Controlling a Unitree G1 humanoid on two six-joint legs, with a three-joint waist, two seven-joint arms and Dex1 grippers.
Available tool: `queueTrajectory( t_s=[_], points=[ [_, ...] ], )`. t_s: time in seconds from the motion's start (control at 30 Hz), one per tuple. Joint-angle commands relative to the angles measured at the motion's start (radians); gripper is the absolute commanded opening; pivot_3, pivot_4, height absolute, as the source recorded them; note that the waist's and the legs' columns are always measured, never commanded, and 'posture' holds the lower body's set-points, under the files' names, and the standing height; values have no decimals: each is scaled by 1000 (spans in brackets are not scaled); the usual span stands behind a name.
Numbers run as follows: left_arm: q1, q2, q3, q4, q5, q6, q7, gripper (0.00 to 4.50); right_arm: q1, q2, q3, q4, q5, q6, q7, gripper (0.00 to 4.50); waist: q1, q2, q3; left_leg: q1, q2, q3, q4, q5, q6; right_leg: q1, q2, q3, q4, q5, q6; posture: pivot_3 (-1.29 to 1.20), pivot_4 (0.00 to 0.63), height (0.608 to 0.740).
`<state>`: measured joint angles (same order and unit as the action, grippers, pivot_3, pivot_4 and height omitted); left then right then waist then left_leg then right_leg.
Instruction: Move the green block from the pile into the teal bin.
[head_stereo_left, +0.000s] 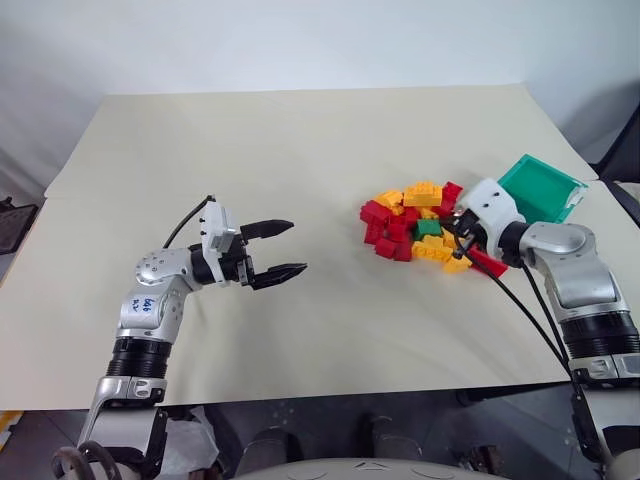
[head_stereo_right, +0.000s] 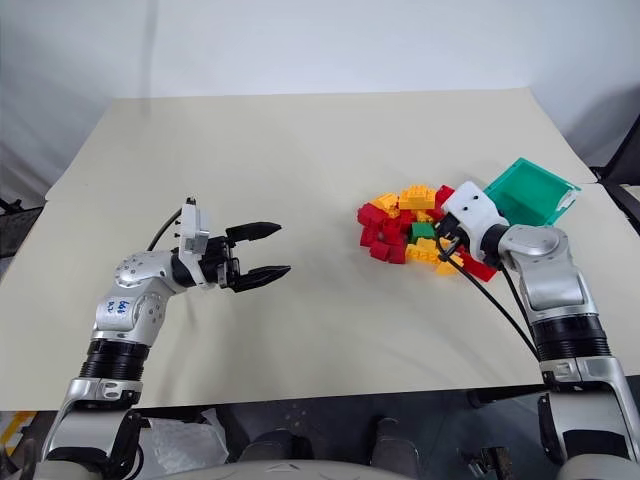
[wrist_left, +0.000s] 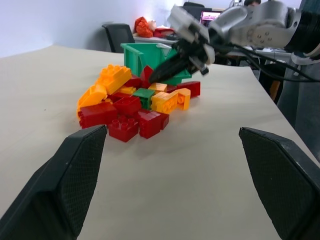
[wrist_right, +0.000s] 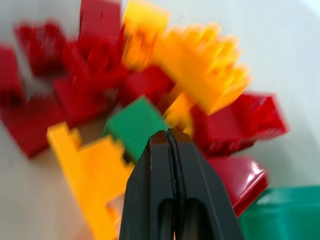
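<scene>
The green block (head_stereo_left: 428, 228) lies in the middle of the pile (head_stereo_left: 400, 232) of red, yellow and orange bricks at the table's right. My right gripper (head_stereo_left: 455, 238) is shut and empty. Its closed tip (wrist_right: 167, 135) hovers at the pile's right side, just beside the green block (wrist_right: 131, 125). The teal bin (head_stereo_left: 540, 188) stands tilted behind that gripper, near the table's right edge. My left gripper (head_stereo_left: 298, 247) hangs open over the bare tabletop at the left, well apart from the pile, with both fingers (wrist_left: 75, 170) spread wide and pointing toward the bricks.
The beige table (head_stereo_left: 300, 150) stretches bare to the left of and behind the pile. Black cables (head_stereo_left: 525, 310) run along my right arm. The table's right edge lies close to the teal bin.
</scene>
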<state>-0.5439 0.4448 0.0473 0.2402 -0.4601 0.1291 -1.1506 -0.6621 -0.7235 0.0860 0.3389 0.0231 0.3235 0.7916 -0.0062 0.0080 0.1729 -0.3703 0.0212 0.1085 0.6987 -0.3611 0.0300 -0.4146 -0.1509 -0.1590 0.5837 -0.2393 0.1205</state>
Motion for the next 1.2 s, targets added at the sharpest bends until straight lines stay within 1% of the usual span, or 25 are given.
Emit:
queueTrajectory(
  t_s=[0.03,0.17,0.3,0.4,0.5,0.6,0.67,0.7,0.77,0.83,1.0,1.1,1.13,1.17,1.2],
  points=[
    [4,-3,5,-36,0,-15,9,4500,-18,13,12,28,-30,-26,-8,30,0,0,0,0,0,0,0,0,0,0,0,0,0,0,0,0,150,740],
    [14,0,9,-47,-3,-15,14,4500,23,0,26,-53,-24,28,42,30,0,0,0,0,0,0,0,0,0,0,0,0,0,0,0,0,150,740],
    [23,2,12,-54,-5,-15,18,4500,91,-41,21,-223,20,137,123,30,5,0,0,0,0,-1,1,0,0,0,0,0,0,0,0,0,150,740],
    [29,-2,11,-61,-5,-16,24,4500,103,-50,3,-279,37,171,132,30,4,0,0,0,0,-4,1,0,0,1,0,0,0,0,0,0,150,740],
    [31,-7,9,-63,-4,-19,28,4500,60,-30,-33,-267,63,165,117,30,3,0,0,1,0,-5,1,0,0,1,0,1,0,0,0,0,150,740],
    [32,-10,9,-66,-6,-22,27,4500,-1,-14,-53,-242,101,86,148,30,2,0,0,1,0,-6,1,0,0,0,0,1,1,0,0,0,150,740],
    [31,-11,9,-63,-6,-25,24,4500,-29,-18,-39,-220,97,61,166,30,1,0,0,1,0,-5,1,0,0,0,0,1,1,0,0,0,150,740],
    [28,-11,8,-58,-5,-28,22,4500,-56,-44,8,-197,74,46,227,30,1,0,0,1,0,-6,1,0,0,0,0,1,1,0,0,0,150,740],
    [23,-8,7,-50,-3,-37,11,4500,-129,-89,77,-148,23,104,290,375,0,0,0,0,0,-5,1,0,0,0,0,1,1,0,0,0,150,740],
    [17,-7,7,-43,-2,-43,5,4500,-183,-110,122,-106,-11,136,324,868,4,0,0,0,0,-4,1,0,0,-1,0,1,0,0,0,0,150,740],
    [2,-6,12,-21,1,-82,-15,4500,-339,-86,210,42,-75,206,383,2558,1,0,0,-1,0,-3,1,0,0,-1,0,0,0,0,0,0,150,740],
    [-3,-4,16,-9,-1,-95,-20,4500,-409,-61,248,134,-107,200,408,3535,-2,0,0,-1,0,-3,1,0,0,-1,0,0,1,0,0,0,150,740],
    [-2,-3,17,-8,-2,-97,-20,4500,-432,-48,259,176,-121,189,410,3972,-3,0,0,-1,0,-2,1,0,0,-1,0,0,1,0,0,0,150,740],
    [-2,-3,17,-5,-2,-100,-20,4500,-448,-38,266,208,-131,179,409,4279,-5,0,0,-1,0,-2,1,0,0,-1,0,0,1,0,0,0,150,740],
    [-1,-2,17,-5,-2,-101,-19,4500,-462,-29,274,237,-141,170,411,4476,-5,0,0,-1,0,-2,1,0,0,-1,0,0,1,0,0,0,150,740]
  ],
)
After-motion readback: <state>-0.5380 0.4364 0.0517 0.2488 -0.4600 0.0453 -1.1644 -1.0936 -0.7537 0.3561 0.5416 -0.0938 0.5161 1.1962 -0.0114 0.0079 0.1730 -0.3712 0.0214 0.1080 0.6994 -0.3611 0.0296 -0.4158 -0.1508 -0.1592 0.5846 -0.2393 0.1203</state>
